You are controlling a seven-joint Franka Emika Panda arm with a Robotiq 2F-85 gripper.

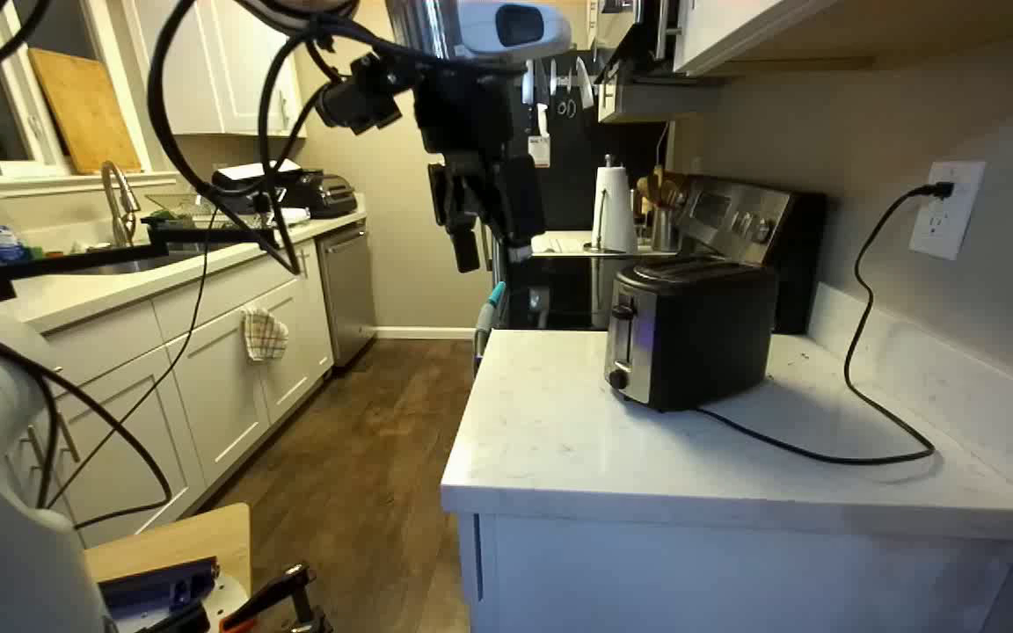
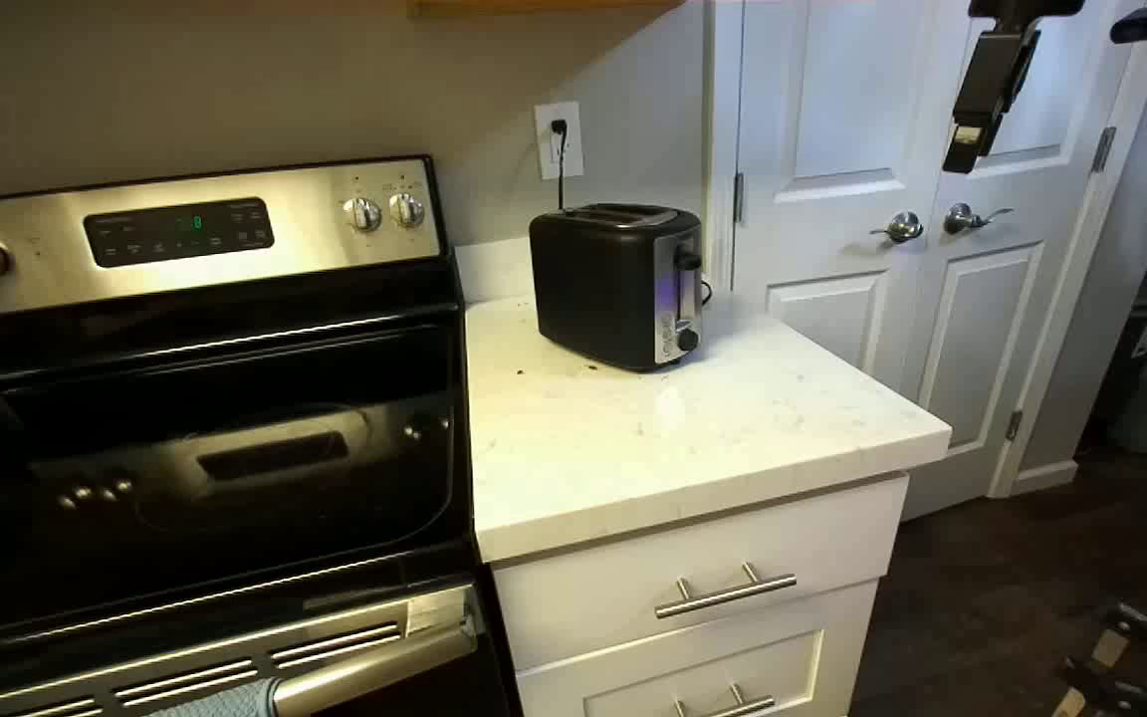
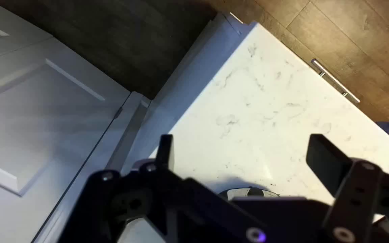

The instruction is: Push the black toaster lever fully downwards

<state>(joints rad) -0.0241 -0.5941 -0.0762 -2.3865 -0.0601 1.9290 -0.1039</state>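
Observation:
The toaster (image 1: 717, 338) stands upright on the white counter, with black sides and a silver end face; it also shows in an exterior view (image 2: 593, 284). Its black lever (image 1: 623, 311) sticks out near the top of the vertical slot, also visible here (image 2: 688, 261). A round black dial (image 1: 618, 379) is below it. My gripper (image 1: 493, 251) points down, in the air, higher than the lever and apart from the toaster on its silver-face side. In the wrist view the gripper (image 3: 244, 148) is open and empty. The toaster's edge (image 3: 237, 193) is mostly hidden behind the gripper; I cannot tell the lever there.
The black cord (image 1: 823, 457) runs over the counter (image 1: 542, 448) to the wall outlet (image 1: 946, 211). The stove (image 2: 265, 448) adjoins the counter. An upper cabinet (image 1: 823, 35) hangs above the toaster. White doors (image 2: 832, 100) stand beyond the counter's end.

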